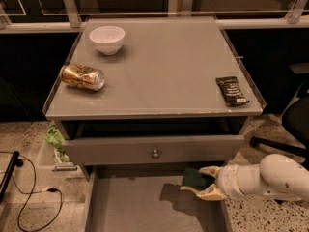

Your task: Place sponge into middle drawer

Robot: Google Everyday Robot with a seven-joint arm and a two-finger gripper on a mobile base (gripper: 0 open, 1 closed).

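Note:
The sponge (194, 177) shows its dark green side and sits between the two cream fingers of my gripper (196, 180), which is shut on it. My white arm comes in from the right. The gripper holds the sponge over the right rear part of the middle drawer (145, 202), a wide shallow grey drawer pulled out below the cabinet. The sponge's shadow falls on the drawer floor to its left.
Above it is the grey drawer with a round metal knob (155, 153), slightly open. On the cabinet top (159, 66) lie a white bowl (106, 38), a gold can on its side (82, 77) and a black snack bar wrapper (231, 91). Cables lie on the floor at left.

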